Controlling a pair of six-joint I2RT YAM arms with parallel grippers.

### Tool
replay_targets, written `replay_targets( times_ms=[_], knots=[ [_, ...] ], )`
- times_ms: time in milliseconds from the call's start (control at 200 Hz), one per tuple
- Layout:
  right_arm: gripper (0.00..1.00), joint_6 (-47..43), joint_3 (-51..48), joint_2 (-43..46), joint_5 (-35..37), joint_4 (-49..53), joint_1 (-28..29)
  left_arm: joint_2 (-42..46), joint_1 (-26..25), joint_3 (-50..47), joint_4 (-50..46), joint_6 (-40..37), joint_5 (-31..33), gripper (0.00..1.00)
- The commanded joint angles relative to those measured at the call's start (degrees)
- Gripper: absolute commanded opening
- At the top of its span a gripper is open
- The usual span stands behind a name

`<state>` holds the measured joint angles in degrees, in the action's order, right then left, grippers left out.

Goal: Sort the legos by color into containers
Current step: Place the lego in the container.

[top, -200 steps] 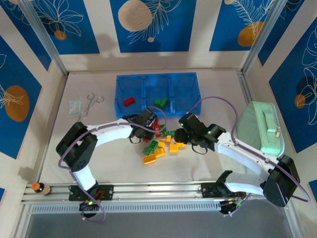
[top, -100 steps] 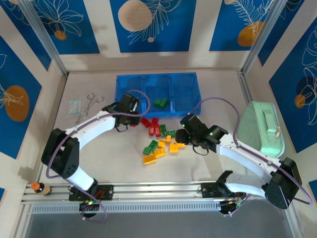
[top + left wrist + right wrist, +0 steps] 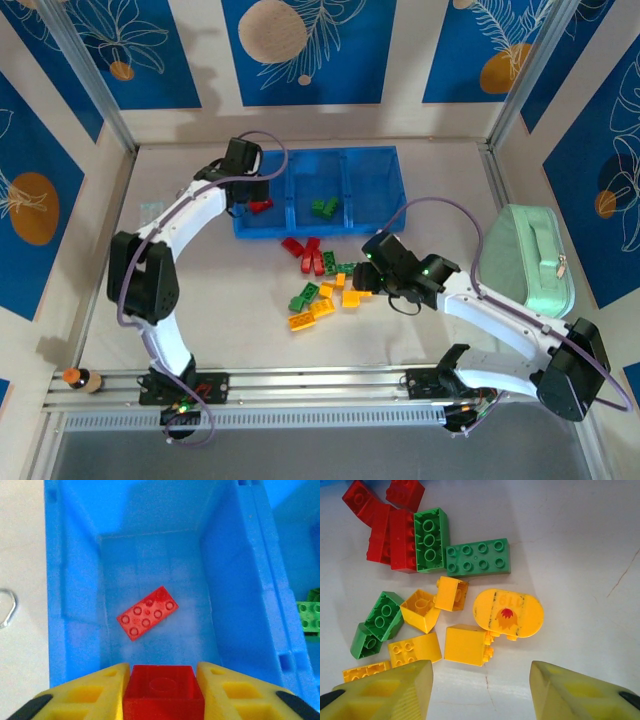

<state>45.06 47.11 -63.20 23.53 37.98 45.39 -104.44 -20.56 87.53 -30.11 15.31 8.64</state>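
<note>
**Red brick over L bin**

L gripper [image 3: 162, 674] clamps a red studded plastic brick [image 3: 163, 694] above the translucent blue plastic tray's left compartment [image 3: 150, 550], where a flat red brick [image 3: 148, 613] lies. R gripper [image 3: 480, 680] hangs open over loose red, green, yellow bricks [image 3: 465, 644].

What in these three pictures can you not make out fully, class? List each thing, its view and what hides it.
Held red brick, left wrist view: lower part cut off by the bottom edge, between the left jaws.
Green brick, left wrist view: cut by the right edge.
Metal loop, left wrist view: cut by the left edge.
Flat yellow brick, right wrist view: partly behind a finger.
Clear packet, top view: too small to identify.
</note>
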Motion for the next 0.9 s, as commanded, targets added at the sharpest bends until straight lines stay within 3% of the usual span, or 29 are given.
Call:
replay_targets(
  times_ms=[0,45,120,385,515,770,896],
  knots=[
    [0.54,0.38,1.03,1.65,1.03,1.71,0.25,-3.48,0.49,6.21,-3.73,-1.34,0.72,0.53],
    [0.54,0.38,0.93,1.91,1.01,1.83,0.36,-4.83,0.52,8.80,-5.42,-1.24,1.65,0.62],
    [0.54,0.47,0.55,2.50,1.11,1.88,0.41,-5.45,0.36,11.74,-7.86,-0.51,1.41,0.67],
    [0.54,1.32,-1.93,3.48,0.74,0.74,0.49,3.70,-5.00,3.38,-4.43,-0.79,2.34,0.69],
    [0.55,1.52,-1.96,2.75,0.47,0.61,0.58,9.19,-8.63,-5.32,-1.88,1.40,0.91,0.70],
    [0.67,0.43,-2.34,1.61,-0.72,-0.63,1.19,21.27,-17.21,-26.06,4.77,6.56,-2.43,0.71],
    [0.71,-3.03,-1.54,-0.38,-2.72,-2.79,2.52,26.72,-18.21,-35.01,6.24,9.85,-3.78,0.71]
  ],
)
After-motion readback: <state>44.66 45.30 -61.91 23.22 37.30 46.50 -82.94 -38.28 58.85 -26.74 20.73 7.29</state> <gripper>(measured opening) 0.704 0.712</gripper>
